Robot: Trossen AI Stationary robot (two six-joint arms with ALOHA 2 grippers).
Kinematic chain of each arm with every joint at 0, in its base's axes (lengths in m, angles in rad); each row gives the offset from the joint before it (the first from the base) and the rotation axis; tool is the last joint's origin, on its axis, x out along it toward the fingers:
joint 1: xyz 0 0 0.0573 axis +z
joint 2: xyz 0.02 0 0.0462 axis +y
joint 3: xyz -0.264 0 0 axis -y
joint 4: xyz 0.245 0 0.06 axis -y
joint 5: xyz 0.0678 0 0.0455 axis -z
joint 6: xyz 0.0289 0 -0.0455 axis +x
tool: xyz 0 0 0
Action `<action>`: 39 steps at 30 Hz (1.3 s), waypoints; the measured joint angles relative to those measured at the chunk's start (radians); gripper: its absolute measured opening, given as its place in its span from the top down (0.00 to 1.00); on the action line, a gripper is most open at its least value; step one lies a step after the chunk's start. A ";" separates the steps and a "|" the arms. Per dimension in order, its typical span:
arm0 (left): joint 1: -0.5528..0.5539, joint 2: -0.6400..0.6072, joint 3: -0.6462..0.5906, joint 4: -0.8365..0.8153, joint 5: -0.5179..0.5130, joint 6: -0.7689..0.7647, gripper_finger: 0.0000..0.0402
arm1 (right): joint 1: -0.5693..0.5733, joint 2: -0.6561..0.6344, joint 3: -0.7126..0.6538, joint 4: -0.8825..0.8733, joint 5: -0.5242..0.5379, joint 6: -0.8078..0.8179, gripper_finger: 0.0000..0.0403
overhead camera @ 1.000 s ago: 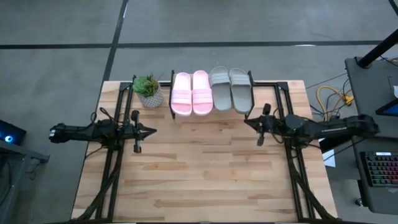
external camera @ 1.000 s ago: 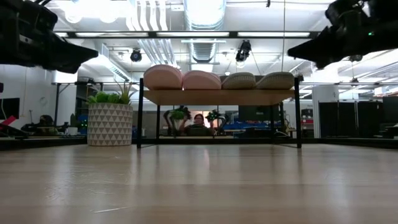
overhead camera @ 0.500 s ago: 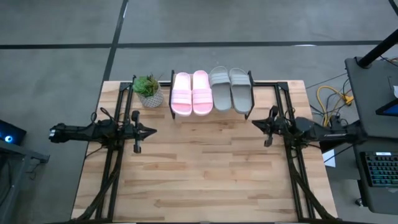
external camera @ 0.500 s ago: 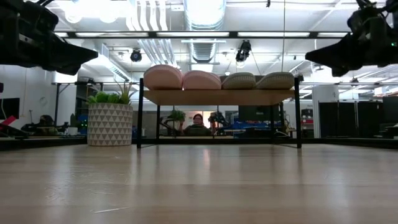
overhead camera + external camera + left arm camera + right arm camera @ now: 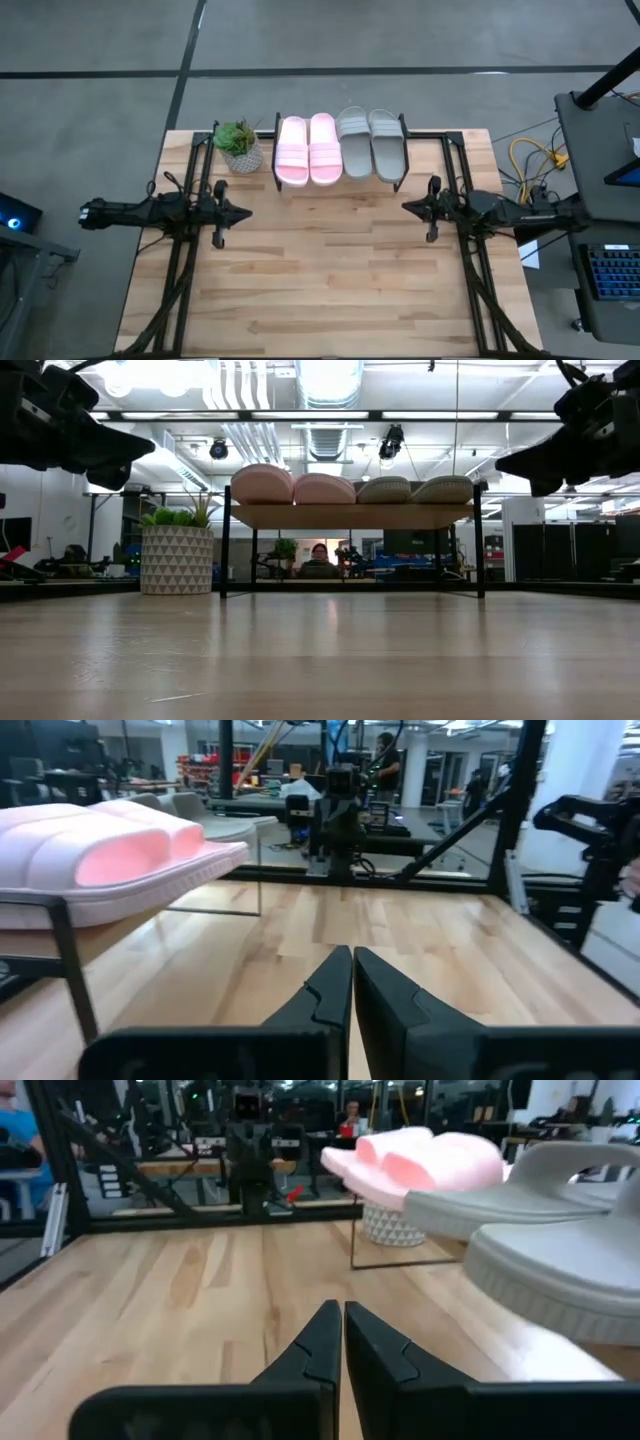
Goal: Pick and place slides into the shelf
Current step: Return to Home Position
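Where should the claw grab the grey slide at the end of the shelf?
Probably by its wide strap: on the end grey slide it arches above the flat sole, so one finger could go under, one over. Come from the right claw's side, because the other grey slide sits close against its inner side.

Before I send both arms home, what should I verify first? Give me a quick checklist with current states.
1. Are the pink slides on the shelf? Ok, side by side on its top.
2. Are the grey slides on the shelf? Ok, next to the pink pair.
3. Is the left gripper empty? Ok, shut on nothing, above the table at its left side.
4. Is the right gripper empty? Ok, shut on nothing, at the right side.
5. Are both grippers apart from the shelf and the plant? Ok.
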 joint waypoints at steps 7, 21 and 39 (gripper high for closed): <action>0.000 0.000 -0.002 0.004 0.028 0.049 1.00 | 0.000 0.033 -0.006 0.019 -0.018 -0.024 0.98; 0.000 -0.002 -0.002 0.003 0.035 0.078 1.00 | 0.000 0.021 0.023 0.042 -0.035 -0.056 0.98; 0.000 -0.002 -0.002 -0.005 0.061 0.057 1.00 | 0.000 -0.064 0.013 -0.042 -0.053 -0.050 0.98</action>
